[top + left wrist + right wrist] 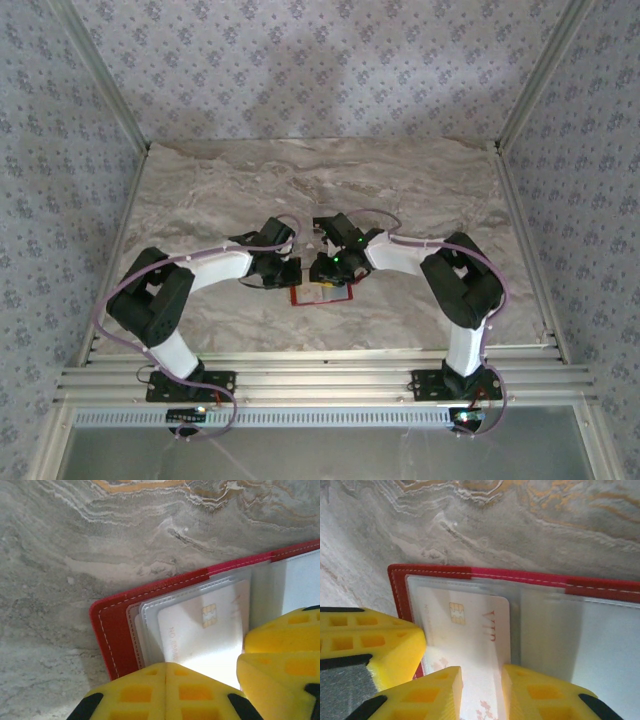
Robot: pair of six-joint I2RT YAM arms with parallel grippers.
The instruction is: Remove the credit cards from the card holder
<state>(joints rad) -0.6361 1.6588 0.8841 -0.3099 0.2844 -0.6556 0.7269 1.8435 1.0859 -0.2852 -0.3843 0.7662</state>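
Left gripper (166, 669) is sitting clenched, its yellow pads meeting with nothing visible between them, over the left end of the flat red leather-like folding card holder (114, 635). The holder is lying open on the grey veined marble tabletop (100, 540), midway between the two arms.

Right gripper (481, 682) is standing partly spread, jaws parted over the whitish credit card with a gold chip (470, 630); card surface is showing through the gap. Contact unclear: the fingers may be resting on the card or hovering just above it.

Card is lying in a clear pocket of the leaf under the left gripper. Its long axis is running straight away from the right gripper's fingers toward the stitched far edge.

Judgement: right arm is better placed for the draw. The pull should be running along that axis, back toward its wrist, with the left gripper pinning the holder.
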